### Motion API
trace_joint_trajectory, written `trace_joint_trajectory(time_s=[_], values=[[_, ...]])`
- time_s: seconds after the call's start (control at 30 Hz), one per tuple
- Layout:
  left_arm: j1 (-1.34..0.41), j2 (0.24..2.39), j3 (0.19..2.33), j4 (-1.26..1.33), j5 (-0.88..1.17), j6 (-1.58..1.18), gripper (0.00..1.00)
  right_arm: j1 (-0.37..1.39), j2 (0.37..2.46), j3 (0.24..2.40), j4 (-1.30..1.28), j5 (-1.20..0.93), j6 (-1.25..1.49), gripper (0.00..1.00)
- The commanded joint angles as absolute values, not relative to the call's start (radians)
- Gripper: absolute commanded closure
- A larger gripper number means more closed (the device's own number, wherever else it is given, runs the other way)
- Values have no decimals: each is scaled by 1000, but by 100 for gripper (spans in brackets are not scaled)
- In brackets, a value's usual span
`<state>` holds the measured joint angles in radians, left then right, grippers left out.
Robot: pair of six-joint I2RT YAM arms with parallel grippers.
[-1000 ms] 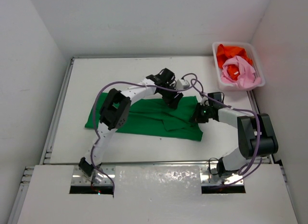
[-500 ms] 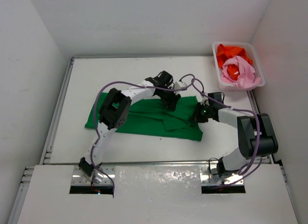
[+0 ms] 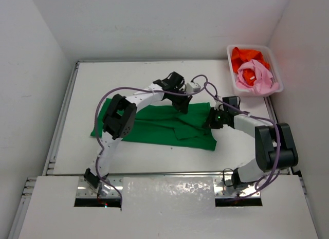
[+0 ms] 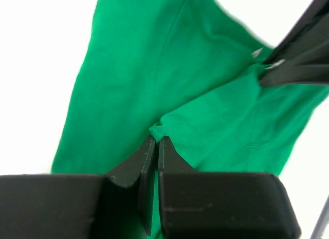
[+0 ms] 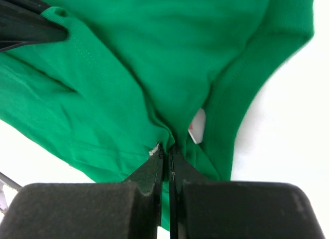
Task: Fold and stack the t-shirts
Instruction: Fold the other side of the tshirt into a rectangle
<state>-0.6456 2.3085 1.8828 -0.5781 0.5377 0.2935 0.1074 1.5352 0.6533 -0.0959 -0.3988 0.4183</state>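
My left gripper (image 4: pixel 157 142) is clamped on a nub of the green t-shirt (image 3: pixel 159 128) at its far edge, and my right gripper (image 5: pixel 165 149) pinches its right end. The shirt runs lengthwise left to right on the table (image 3: pixel 128 77), mostly to my left. There's room beyond it. The basket (image 3: pixel 231 64) holding the pink t-shirt (image 3: pixel 257 79) and orange t-shirt (image 3: pixel 247 56) sits far right.

White table (image 3: pixel 128 79), metal side rails (image 3: pixel 62 113) — plain white walls (image 3: pixel 154 23) on three sides, even light.
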Motion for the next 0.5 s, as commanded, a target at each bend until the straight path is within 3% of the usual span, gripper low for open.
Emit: trace_joint_trajectory(time_s=[0.0,0.47], values=[[-626,2169,1885,-540,571,268,100,112,1456,710,-92,-397,365,100],[-627,2030,1692,-566,657,291,100,218,1253,684,-278,-394,285,100]])
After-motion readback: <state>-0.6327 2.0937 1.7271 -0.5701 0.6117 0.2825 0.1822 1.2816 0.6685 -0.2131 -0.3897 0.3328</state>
